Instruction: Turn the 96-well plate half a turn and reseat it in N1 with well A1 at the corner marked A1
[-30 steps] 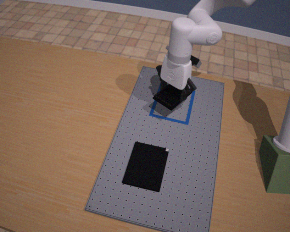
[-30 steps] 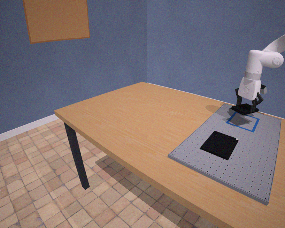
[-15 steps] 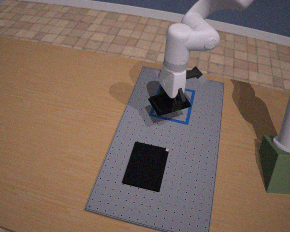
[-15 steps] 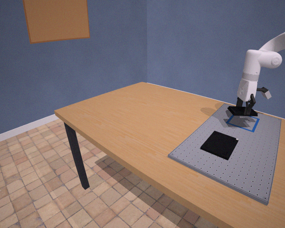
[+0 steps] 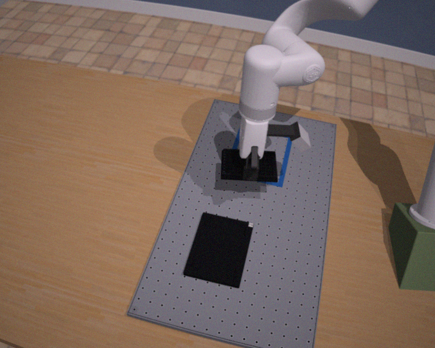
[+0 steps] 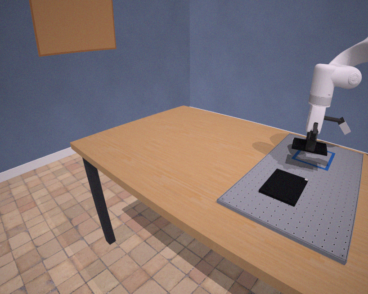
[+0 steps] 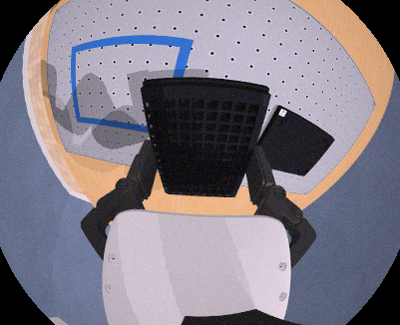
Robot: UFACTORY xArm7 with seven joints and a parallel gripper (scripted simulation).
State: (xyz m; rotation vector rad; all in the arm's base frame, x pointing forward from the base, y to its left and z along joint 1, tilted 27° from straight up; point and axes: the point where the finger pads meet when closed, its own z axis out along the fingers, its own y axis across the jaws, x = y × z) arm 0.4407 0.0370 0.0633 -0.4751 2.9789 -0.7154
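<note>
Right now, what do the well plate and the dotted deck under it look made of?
The 96-well plate, clamped in the hand, looks like matte black moulded plastic, going by its fine well grid. The deck looks like grey painted or anodised metal: flat, evenly drilled holes.

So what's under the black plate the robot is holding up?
The plate, held in the pincer, hangs over the grey dotted deck and the blue taped outline. Its shadow falls there. Part of the outline is hidden behind the plate.
</note>
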